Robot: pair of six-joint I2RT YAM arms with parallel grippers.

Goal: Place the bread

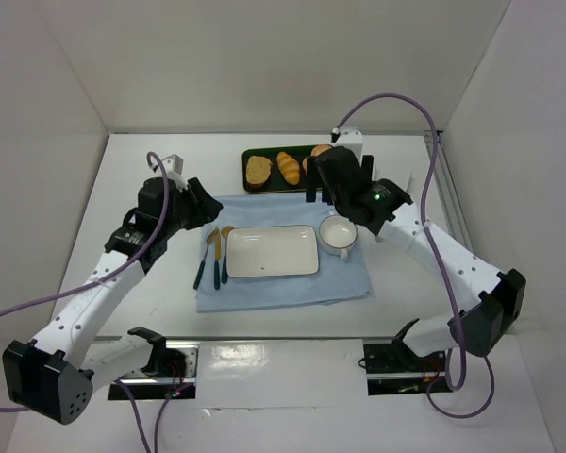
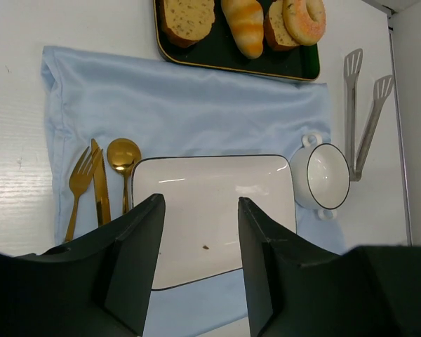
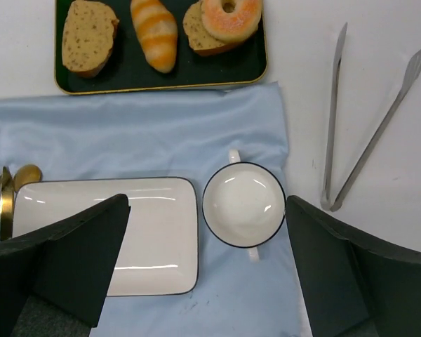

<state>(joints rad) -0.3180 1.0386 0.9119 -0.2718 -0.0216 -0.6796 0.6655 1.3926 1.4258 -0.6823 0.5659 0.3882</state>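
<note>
Right pincer (image 3: 207, 207) spread; overhead partly hides tongs (image 3: 365, 119) and bread (image 3: 154, 35).

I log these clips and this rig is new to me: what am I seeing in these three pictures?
Two white robot arms, bolted at the near edge of a table. The overhead picture shows both; the other two come from cameras on each wrist, the dark shapes being the left fingers and right fingers, both open and holding nothing. On a blue cloth lie a white plate, a two-handled bowl and gold cutlery. Behind, a black tray carries the bread roll, toast slices and a doughnut. Beside the cloth lie tongs.
</note>
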